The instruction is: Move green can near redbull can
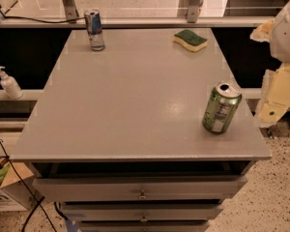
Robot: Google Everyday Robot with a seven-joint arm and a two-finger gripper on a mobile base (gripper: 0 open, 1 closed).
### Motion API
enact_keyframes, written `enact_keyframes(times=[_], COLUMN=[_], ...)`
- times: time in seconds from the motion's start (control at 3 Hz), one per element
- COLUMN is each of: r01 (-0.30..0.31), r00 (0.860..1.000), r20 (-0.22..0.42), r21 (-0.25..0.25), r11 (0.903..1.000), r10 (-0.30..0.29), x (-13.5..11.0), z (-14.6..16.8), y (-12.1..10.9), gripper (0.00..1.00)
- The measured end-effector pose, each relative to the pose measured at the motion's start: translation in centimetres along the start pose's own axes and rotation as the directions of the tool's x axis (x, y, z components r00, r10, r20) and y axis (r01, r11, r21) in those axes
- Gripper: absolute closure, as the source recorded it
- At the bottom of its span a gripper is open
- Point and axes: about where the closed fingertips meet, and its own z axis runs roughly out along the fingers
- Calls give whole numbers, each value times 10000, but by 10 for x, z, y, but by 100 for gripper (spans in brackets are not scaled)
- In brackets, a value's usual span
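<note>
The green can stands upright near the right front edge of the grey table. It has a white label patch and an opened silver top. The slim blue and silver redbull can stands upright at the far left corner of the table, well apart from the green can. My gripper, cream and white, hangs just off the table's right edge, to the right of the green can and not touching it.
A green-and-yellow sponge lies at the far right of the table. A white pump bottle stands on a ledge to the left. Drawers are below the tabletop. A cardboard box sits on the floor at lower left.
</note>
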Motion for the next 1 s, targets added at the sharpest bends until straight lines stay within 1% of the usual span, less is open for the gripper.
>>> enact_keyframes(times=[0.33,0.67,1.0], r01=[344,656,916], r00=[9956,9830,9823], r20=[876,1749,1706], r21=[-78,-534,-810], r11=[9994,9964,9925], r10=[-335,-554,-768], x=[-10,-26,-39], z=[18,46,74], y=[-6,-7,-5], gripper=[0,0,0])
